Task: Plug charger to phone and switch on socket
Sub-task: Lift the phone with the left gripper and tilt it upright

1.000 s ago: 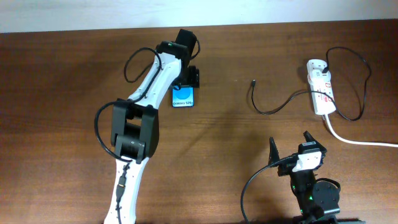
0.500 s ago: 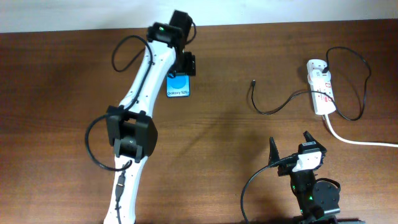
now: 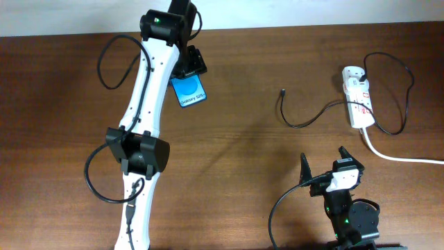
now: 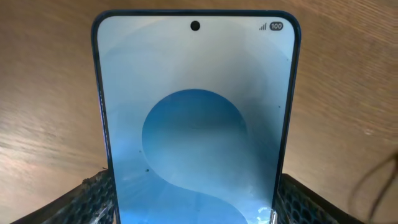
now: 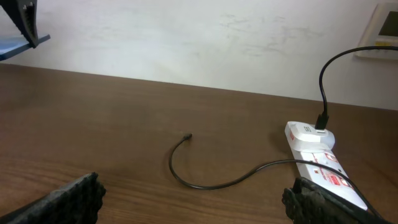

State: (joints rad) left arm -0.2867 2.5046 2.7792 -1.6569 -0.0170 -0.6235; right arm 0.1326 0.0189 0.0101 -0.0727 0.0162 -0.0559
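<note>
Dark wood-grain table (image 3: 236,153), pale wall (image 5: 186,37) beyond far edge, left gripper (image 3: 191,66) clamped on phone (image 3: 189,91) near far edge, right gripper (image 3: 323,161) splayed, empty, at front edge, charger (image 3: 305,119) and socket (image 3: 359,97) toward right edge.

Just a dark brown, wood-grained table (image 3: 236,149). Beyond its far edge, a pale, faintly scuffed wall (image 5: 186,31), with a white plate (image 5: 387,25) mounted far right, partly cropped.
</note>
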